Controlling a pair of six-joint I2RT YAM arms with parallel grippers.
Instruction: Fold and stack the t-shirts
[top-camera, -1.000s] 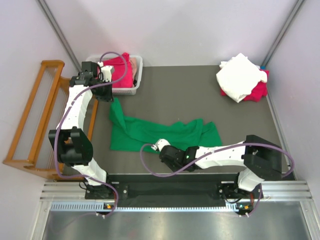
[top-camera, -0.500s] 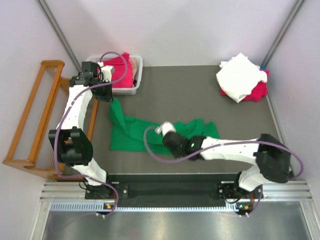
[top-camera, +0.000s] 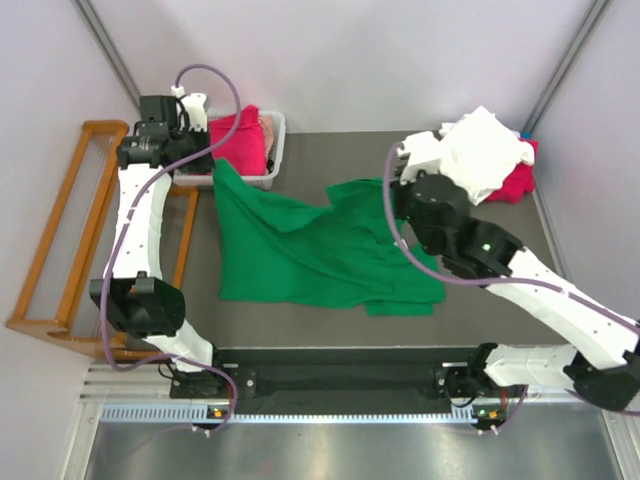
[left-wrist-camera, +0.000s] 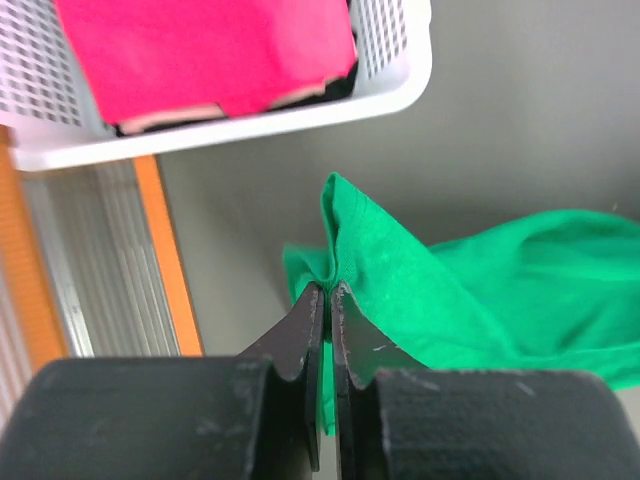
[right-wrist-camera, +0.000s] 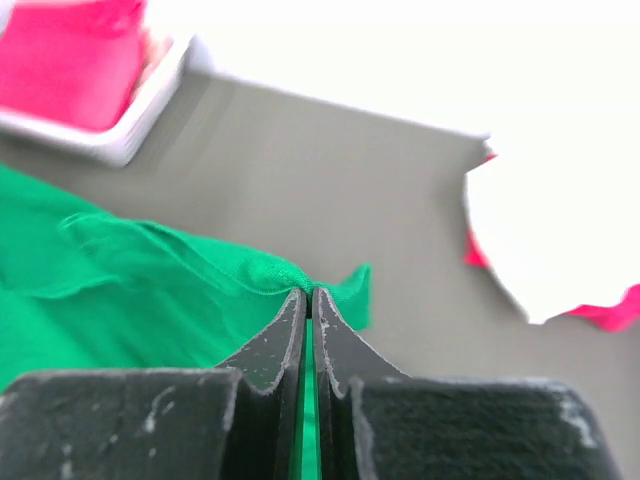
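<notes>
Green shirt (top-camera: 310, 250) — the one in hand — lies in the middle of the worktop (top-camera: 340, 160), spread wide between the two arms. Its near hem rests on the worktop, while the far edge is lifted at two points. The left tool (left-wrist-camera: 325, 290) has its jaws pressed together on the far-left corner of the cloth, just beside the basket (top-camera: 279, 145). The right tool (right-wrist-camera: 308, 293) is pinching a bunched bit of edge at the far right of the shirt, its jaws tight on a thin fold.

Gripping two points this far apart spreads the fabric, which still sags between them. I judge this is meant to open the shirt out and pull out the wrinkles before it is laid flat for folding. It is not flat yet: a ridge runs across the middle and the near-right part is rumpled.

Pink shirts (top-camera: 240, 140) sit in the basket at the far left corner, next to the rack (top-camera: 103, 128). At the far right corner a white shirt (top-camera: 480, 155) lies on a red shirt (top-camera: 515, 185) — that looks like the stack, set well apart from the middle so the spreading cloth does not disturb it. By my reading the task is partway through: some shirts are stacked, the green one is being spread, and more are to come.
</notes>
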